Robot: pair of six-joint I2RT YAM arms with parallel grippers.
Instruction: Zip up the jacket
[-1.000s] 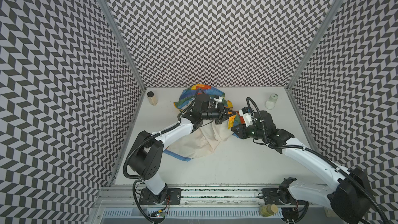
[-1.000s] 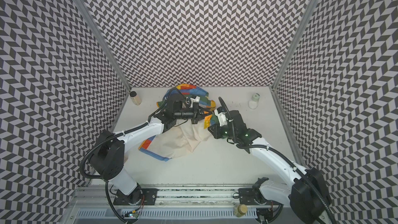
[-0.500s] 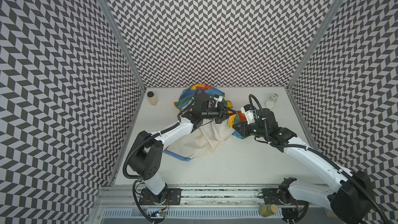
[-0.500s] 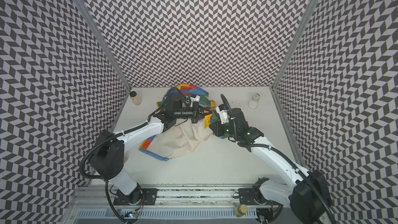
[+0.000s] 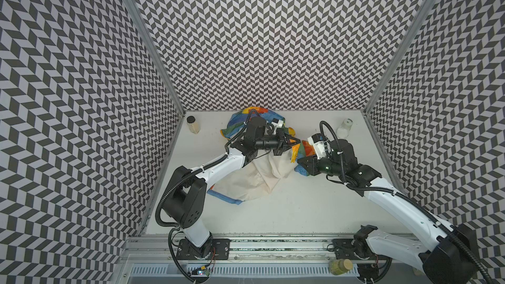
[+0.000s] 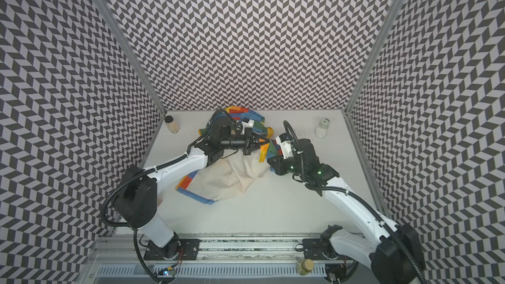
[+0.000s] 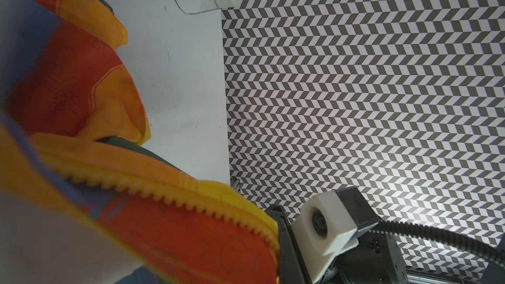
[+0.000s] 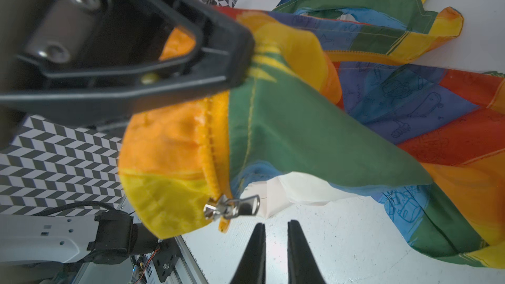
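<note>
Jacket (image 5: 254, 176) heaped on table (image 5: 300, 209) under left claw (image 5: 297, 141), cream lining up, one front edge lifted. Left claw clamped tight on that edge, above zipper strip (image 8: 216, 143). Metal zipper pull (image 8: 232, 209) dangles below left claw. Right claw (image 8: 275, 226) just short of pull, jaws narrowly parted, nothing between. We judge fabric thin, light, floppy, slippery, and pull small and free-swinging. We'd pinch pull tab itself. No brand or readable writing; faint doodle prints only.

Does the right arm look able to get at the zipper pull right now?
Likely yes: the zipper pull hangs free just off the right fingers, nothing between, with the left fingers holding the jacket up.
</note>
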